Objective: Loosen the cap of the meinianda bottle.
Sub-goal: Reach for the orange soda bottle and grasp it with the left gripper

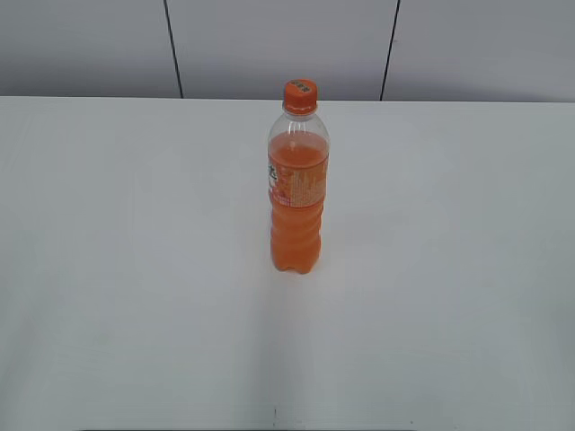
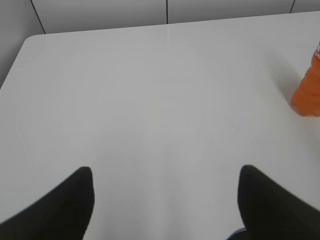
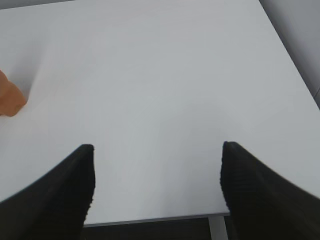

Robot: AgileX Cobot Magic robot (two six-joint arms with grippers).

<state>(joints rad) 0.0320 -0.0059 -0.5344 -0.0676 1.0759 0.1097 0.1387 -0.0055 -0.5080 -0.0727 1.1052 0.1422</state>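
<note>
The white table [image 1: 135,269] fills nearly all of the exterior view, running back to a pale grey panelled wall [image 1: 269,45] crossed by two dark seams at about 11 and 1 o'clock. On it, just past the middle toward 12 o'clock, the meinianda bottle [image 1: 298,193] stands upright and alone, clear plastic filled with orange drink to just below the shoulder, an orange-and-white label band around its upper body and wavy ribs below; nothing touches it. In the left wrist view only the bottle's orange lower part shows, cut off by the frame edge at 3 o'clock, and in the right wrist view a small piece of its base sits at the edge near 9 o'clock. The left gripper [image 2: 165,200] hovers over bare tabletop with its two dark fingers [image 2: 60,207] spread wide at 7 and 5 o'clock, holding nothing and well apart from the bottle. The right gripper [image 3: 157,185] is likewise spread wide and empty, its fingers [image 3: 260,190] at 7 and 5 o'clock above the table's near edge. Neither arm appears in the exterior view. The cap [image 1: 300,94], small, orange and ribbed with dark print on top, sits on the bottle's neck above the orange neck ring.
</note>
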